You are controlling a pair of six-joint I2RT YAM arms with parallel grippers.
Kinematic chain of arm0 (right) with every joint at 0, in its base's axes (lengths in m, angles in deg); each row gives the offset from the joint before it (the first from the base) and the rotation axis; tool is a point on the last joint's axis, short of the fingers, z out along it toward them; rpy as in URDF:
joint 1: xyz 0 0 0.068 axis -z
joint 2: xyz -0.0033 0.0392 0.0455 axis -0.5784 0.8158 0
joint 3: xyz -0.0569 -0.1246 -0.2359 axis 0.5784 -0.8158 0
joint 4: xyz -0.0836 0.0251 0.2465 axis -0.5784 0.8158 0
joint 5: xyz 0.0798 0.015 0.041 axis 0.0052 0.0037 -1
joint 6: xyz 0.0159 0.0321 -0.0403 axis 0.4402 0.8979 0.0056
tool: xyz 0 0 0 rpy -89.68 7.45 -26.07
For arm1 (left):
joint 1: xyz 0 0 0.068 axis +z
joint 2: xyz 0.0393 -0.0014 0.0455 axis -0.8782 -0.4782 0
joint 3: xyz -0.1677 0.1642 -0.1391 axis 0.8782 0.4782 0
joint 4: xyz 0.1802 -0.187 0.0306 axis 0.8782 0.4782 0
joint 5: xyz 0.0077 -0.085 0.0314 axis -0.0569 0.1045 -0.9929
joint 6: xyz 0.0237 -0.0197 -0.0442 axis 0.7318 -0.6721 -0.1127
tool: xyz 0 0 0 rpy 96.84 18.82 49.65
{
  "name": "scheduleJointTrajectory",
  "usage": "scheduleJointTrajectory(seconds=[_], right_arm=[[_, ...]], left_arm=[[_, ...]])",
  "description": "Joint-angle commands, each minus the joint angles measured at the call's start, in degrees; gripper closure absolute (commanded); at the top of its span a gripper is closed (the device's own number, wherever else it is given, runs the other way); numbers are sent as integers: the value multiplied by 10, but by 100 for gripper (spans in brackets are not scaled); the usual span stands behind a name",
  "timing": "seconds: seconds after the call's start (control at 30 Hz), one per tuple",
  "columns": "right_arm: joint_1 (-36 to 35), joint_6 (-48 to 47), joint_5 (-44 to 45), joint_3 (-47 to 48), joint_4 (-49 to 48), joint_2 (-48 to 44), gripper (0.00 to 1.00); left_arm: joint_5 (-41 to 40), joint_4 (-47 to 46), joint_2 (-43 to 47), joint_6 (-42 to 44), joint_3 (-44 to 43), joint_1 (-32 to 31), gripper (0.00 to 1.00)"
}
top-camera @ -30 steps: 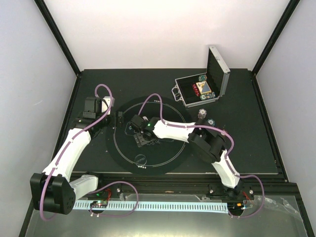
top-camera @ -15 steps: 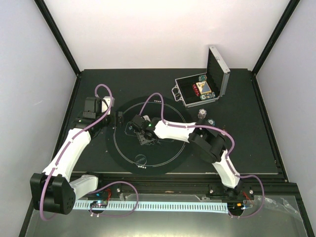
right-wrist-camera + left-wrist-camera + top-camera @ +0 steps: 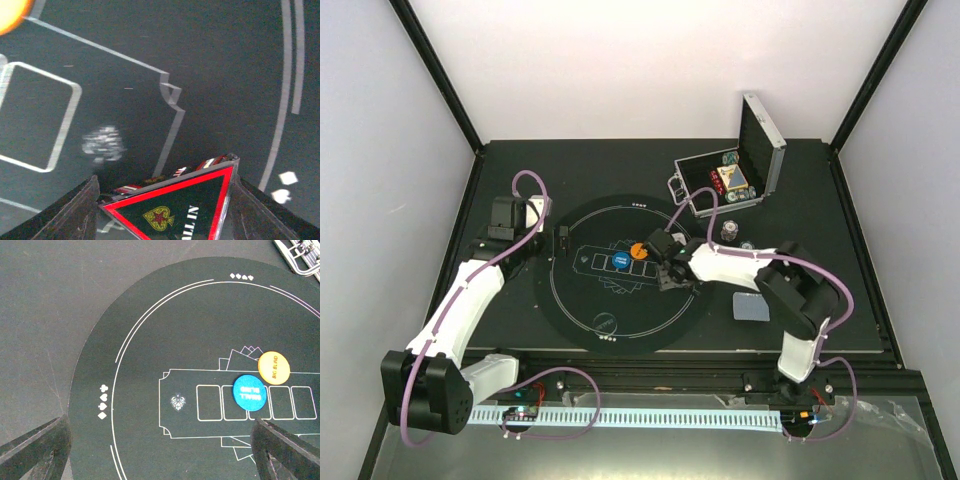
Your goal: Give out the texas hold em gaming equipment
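Step in hand: placing the red triangle marker [image 3: 186, 209]. The right gripper [image 3: 167, 212] holds it low over the right part of the black mat [image 3: 580, 305]. Its jaws appear clamped on the marker's edges, though the contact falls at the frame border. The left gripper [image 3: 160, 422] stands wide apart, empty. Next move: lower the marker flat, clear of the orange disc [image 3: 273, 368] and blue disc [image 3: 249, 392], then release.
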Motion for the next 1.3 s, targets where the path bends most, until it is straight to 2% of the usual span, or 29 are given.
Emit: scheduleJointTrajectory(seconds=[0.0, 0.23, 0.53, 0.7, 0.8, 0.97, 1.07, 1.27], right_arm=[[42, -1, 40, -54, 2, -26, 34], [74, -8, 42, -92, -11, -53, 34], [86, -13, 28, -84, -26, -57, 31], [86, -42, 8, -78, -33, -103, 11], [87, -59, -12, -76, -37, -153, 4], [110, -70, -27, -75, -26, -237, 0], [137, -80, -44, -84, -24, -282, 0], [181, -102, -62, -102, -25, -344, 0]], left_arm=[[0, 6, 2, 5, -19, -4, 1], [-5, 4, -4, 5, -19, -5, 1], [-28, 18, -15, 1, -26, -16, 1], [-49, 62, -42, -40, -49, -92, 1], [-37, 59, -75, -82, -44, -145, 1], [-31, 18, -159, -121, -26, -214, 3], [-32, 6, -213, -123, -50, -249, 5], [-47, -3, -309, -120, -109, -275, 9]])
